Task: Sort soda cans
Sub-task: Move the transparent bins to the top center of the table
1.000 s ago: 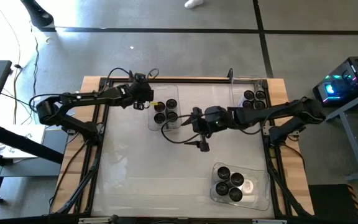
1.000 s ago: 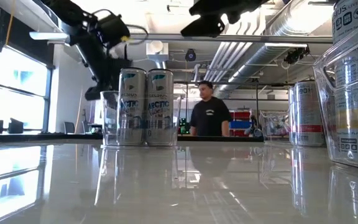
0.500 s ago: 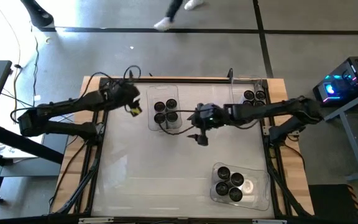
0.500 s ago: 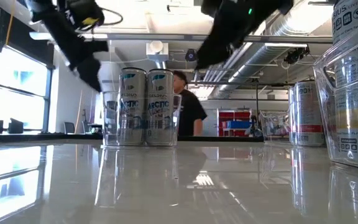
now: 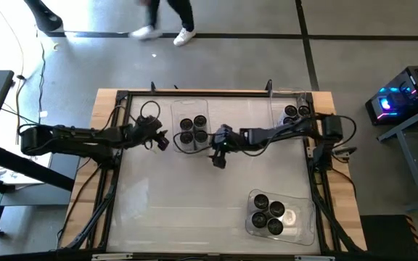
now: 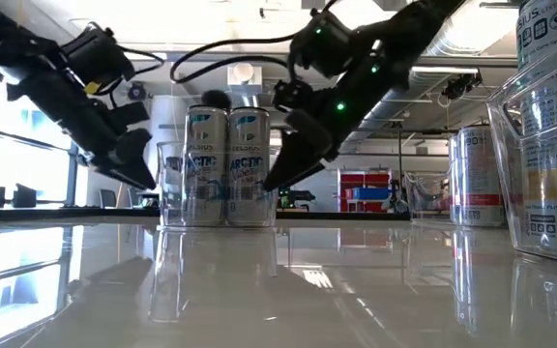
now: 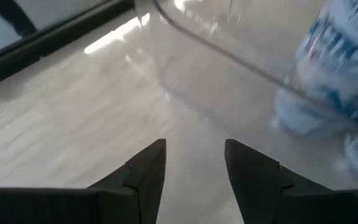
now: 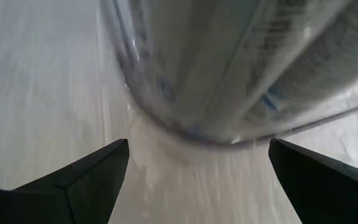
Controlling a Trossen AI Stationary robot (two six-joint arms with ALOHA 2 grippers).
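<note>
You have three clear bins on the table point(image 5: 158, 210), each holding cans. The far-middle bin point(image 5: 191, 109) holds four cans point(image 5: 192, 130); the far-right bin point(image 5: 284, 98) shows three dark tops point(image 5: 295, 114), partly covered by the right arm, so you cannot be sure of the count; the near-right bin point(image 5: 300, 223) holds five cans point(image 5: 270, 212). Your left gripper point(image 5: 161, 140) sits just left of the far-middle bin, fingers part-way apart with only bare tabletop between them in its wrist view, gripping nothing. Your right gripper point(image 5: 217, 156) sits just right of that bin, jaws spread wide and empty, the bin's rounded corner point(image 8: 185, 118) close ahead and blurred. In the low view only two cans point(image 6: 226, 166) of the middle bin show; the rest hide behind them. The near-right bin point(image 6: 549, 145) is cut off at the frame edge there. Beyond the table, a person's legs point(image 5: 167, 18) show, blurred.
</note>
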